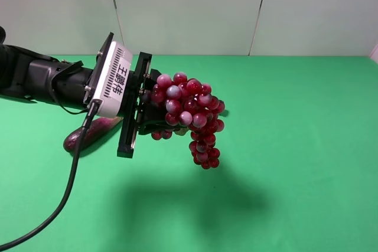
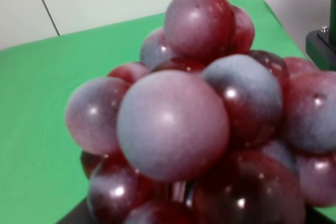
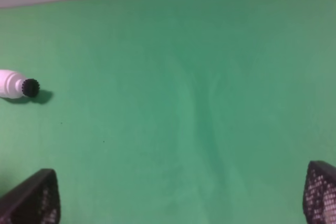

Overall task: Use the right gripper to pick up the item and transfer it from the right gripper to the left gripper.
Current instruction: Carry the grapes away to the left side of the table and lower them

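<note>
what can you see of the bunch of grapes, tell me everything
The bunch of grapes is a curved cluster of round, glossy dark red and purple berries, some with a pale frosted bloom; they look like plastic. Its broad end is clamped in the shut left tool, and the narrow tail hangs down. It is held in the air above the green table, casting a shadow there. Nothing else touches it.

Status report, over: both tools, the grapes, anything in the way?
Left tool shut on the grapes, held above the table. Right tool open, empty. Eggplant on the table below, not blocking.
</note>
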`<control>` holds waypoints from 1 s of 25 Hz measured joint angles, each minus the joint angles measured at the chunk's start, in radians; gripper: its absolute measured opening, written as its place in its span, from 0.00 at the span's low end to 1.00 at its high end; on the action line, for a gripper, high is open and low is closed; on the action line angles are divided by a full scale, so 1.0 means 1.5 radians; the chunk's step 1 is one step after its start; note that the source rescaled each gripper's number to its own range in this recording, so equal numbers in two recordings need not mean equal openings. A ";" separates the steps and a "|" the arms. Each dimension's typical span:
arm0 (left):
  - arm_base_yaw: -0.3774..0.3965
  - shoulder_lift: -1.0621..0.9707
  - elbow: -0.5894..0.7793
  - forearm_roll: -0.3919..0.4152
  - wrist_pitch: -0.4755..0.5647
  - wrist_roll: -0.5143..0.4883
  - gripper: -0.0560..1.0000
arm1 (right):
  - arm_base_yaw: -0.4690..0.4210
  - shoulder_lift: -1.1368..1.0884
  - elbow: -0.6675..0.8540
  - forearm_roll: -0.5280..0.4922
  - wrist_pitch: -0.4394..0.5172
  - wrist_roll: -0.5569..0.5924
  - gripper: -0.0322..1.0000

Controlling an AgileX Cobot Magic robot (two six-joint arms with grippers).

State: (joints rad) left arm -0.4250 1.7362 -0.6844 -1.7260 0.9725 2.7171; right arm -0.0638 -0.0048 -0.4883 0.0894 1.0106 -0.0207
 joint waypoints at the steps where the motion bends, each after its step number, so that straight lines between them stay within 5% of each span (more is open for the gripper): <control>1: 0.000 0.000 0.000 0.000 0.000 0.000 0.05 | 0.000 0.000 0.000 0.000 0.000 0.000 1.00; 25: 0.000 0.000 0.000 0.001 0.008 0.000 0.05 | 0.000 0.000 0.000 0.000 -0.001 0.000 1.00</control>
State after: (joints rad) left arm -0.4250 1.7362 -0.6844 -1.7250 0.9846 2.7171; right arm -0.0638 -0.0048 -0.4883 0.0894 1.0087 -0.0207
